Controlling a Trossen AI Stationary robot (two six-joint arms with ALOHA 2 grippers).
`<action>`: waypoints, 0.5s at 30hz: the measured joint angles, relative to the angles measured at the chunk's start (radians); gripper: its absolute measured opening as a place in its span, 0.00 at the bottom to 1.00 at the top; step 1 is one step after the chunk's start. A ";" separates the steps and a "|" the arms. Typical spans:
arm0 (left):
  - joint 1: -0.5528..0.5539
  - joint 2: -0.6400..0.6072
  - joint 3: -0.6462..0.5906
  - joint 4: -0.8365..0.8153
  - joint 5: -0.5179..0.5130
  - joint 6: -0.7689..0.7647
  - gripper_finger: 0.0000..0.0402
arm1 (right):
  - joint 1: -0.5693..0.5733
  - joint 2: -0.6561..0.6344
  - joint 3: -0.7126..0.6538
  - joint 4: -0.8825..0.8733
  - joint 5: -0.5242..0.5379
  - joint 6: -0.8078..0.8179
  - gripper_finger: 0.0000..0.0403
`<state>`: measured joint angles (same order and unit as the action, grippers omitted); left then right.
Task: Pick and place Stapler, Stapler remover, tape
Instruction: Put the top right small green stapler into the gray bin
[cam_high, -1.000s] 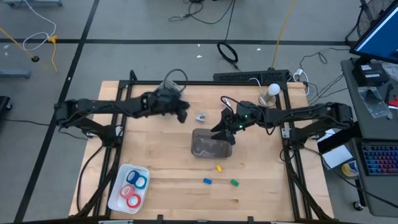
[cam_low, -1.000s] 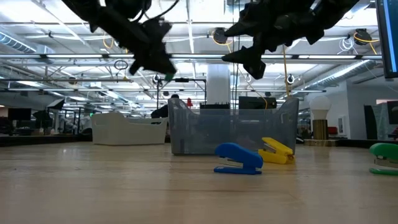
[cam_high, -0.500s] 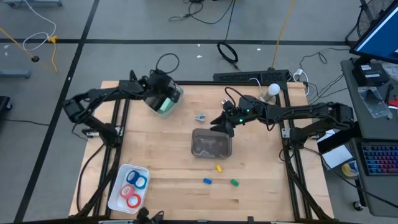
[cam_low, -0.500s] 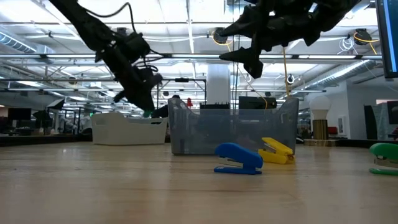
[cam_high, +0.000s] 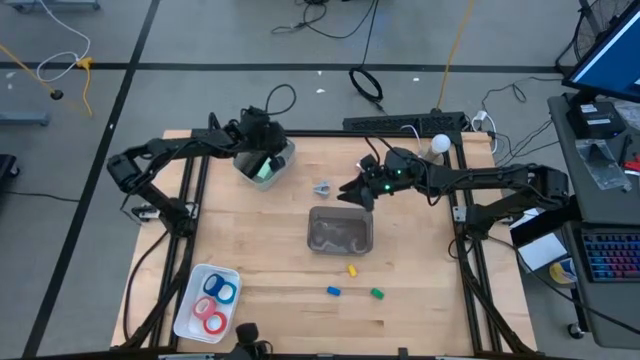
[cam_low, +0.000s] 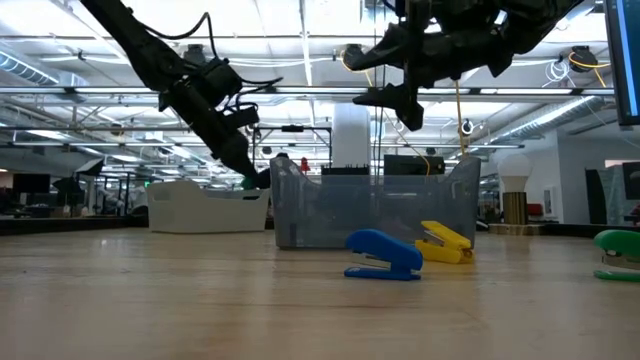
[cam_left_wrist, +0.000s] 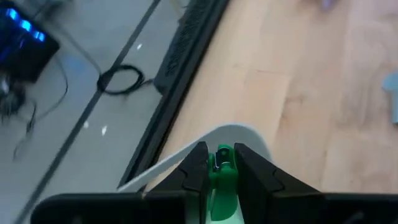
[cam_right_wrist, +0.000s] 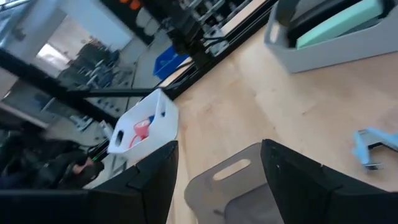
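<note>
A pale green stapler (cam_right_wrist: 339, 23) sits in a light grey tray (cam_high: 284, 152) at the table's far left. My left gripper (cam_high: 262, 160) is over that tray, shut on a small deep green stapler (cam_left_wrist: 221, 177). My right gripper (cam_high: 348, 195) hangs open above the far rim of the grey bin (cam_high: 340, 232). The silvery stapler remover (cam_high: 322, 187) lies on the wood just beyond the bin. The tape rolls (cam_high: 213, 302), red and blue, lie in a white tray (cam_high: 190, 300) at the near left. My left gripper pinches the deep green stapler's end (cam_left_wrist: 222, 163) between its two fingers, coming from above and slanting down toward the tray. The pale green stapler lies inside the tray's walls; whether it rests on the tray floor is hidden.
Three small staplers lie on the wood in front of the bin: yellow (cam_high: 352, 269), blue (cam_high: 334, 291) and green (cam_high: 377, 293). Bare wood lies between the two trays. Frame rails run along the table's left and right edges, and a lamp bulb (cam_high: 439, 146) stands at the far right.
My left arm has swung from the table's middle toward the far left corner and gone down over the light grey tray, where the pale green stapler now shows. My right gripper has drifted a little toward the far edge, staying open above the bin.
</note>
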<state>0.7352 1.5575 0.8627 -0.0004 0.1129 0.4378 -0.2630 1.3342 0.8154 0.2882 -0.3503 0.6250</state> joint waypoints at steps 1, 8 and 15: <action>-0.001 0.009 0.000 0.008 0.009 0.022 0.14 | 0.000 0.000 0.000 0.000 0.018 0.000 0.55; 0.010 0.090 0.000 0.018 0.039 0.057 0.14 | 0.000 0.000 0.000 0.006 0.038 0.022 0.56; 0.012 0.107 0.000 0.041 0.052 0.067 0.17 | 0.000 0.000 0.000 0.049 0.040 0.028 0.56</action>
<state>0.7467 1.6650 0.8631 0.0404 0.1654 0.5044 -0.2626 1.3342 0.8154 0.3373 -0.3100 0.6529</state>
